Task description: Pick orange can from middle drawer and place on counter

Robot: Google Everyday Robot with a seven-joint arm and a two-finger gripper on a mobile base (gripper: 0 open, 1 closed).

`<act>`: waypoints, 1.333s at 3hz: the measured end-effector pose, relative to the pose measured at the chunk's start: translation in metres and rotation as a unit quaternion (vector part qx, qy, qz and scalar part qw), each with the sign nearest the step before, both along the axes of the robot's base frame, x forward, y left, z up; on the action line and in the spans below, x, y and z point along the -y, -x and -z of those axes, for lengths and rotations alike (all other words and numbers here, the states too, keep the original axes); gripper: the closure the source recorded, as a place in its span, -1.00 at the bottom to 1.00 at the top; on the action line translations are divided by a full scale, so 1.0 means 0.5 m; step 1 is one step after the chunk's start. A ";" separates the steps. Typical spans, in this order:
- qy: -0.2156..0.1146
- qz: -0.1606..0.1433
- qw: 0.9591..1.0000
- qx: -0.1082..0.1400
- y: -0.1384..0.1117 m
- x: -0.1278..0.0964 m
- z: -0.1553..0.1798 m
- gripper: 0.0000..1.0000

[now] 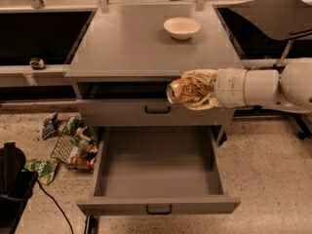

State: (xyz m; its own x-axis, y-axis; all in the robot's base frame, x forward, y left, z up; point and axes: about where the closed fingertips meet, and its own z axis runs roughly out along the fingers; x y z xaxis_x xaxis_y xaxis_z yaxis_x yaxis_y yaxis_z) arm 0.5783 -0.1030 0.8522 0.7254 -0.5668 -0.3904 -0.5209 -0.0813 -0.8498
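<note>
My gripper (195,89) reaches in from the right on a white arm and is shut on the orange can (183,90), a shiny gold-orange can with its silvery end facing left. It holds the can sideways in the air at the counter's front right edge, above the open drawer. The middle drawer (158,209) is pulled out wide below, a shallow grey tray with a small black handle, and nothing lies in it. The counter (131,43) is the flat grey cabinet top behind the can.
A round white bowl (181,27) stands on the counter at the back right. A shut grey drawer front (156,112) with a black handle sits just under the counter. A wire basket and snack bags (73,145) lie on the floor at left. Black surfaces flank the cabinet.
</note>
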 end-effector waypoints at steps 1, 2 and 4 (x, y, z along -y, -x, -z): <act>-0.007 0.011 1.000 0.006 -0.046 0.005 -0.052 1.00; -0.020 0.019 0.999 -0.019 -0.121 0.015 -0.107 1.00; -0.056 0.046 0.996 -0.055 -0.216 0.064 -0.181 1.00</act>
